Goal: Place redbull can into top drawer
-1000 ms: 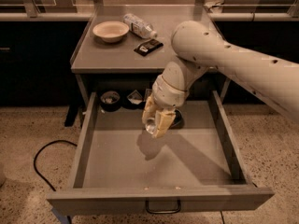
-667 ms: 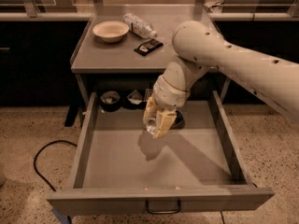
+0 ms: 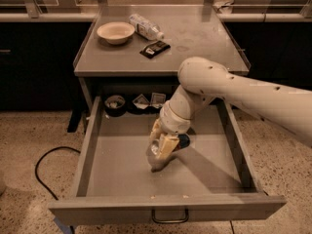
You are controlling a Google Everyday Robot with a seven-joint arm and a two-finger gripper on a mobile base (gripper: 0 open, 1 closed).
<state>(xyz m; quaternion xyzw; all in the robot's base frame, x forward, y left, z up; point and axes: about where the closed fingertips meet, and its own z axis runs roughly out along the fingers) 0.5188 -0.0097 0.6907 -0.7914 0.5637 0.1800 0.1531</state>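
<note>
The top drawer (image 3: 117, 165) is pulled wide open below the counter, with its dark pull handle (image 3: 169, 217) on the front. My gripper (image 3: 162, 145) reaches down into the middle of the drawer, close above its flat bottom. It is shut on the redbull can (image 3: 183, 140), which lies sideways between the fingers, with its blue side showing to the right. The fingers (image 3: 166, 143) hide most of the can. The arm comes in from the right, over the drawer's right wall.
On the counter stand a cream bowl (image 3: 116, 32), a clear plastic bottle (image 3: 145, 26) lying down and a dark packet (image 3: 155, 48). At the back of the drawer are a dark round object (image 3: 115, 104) and small packets (image 3: 149, 100). A black cable (image 3: 44, 165) lies on the floor at left.
My gripper has moved down with the can, closer to the drawer's bottom. The drawer and the counter items have not moved.
</note>
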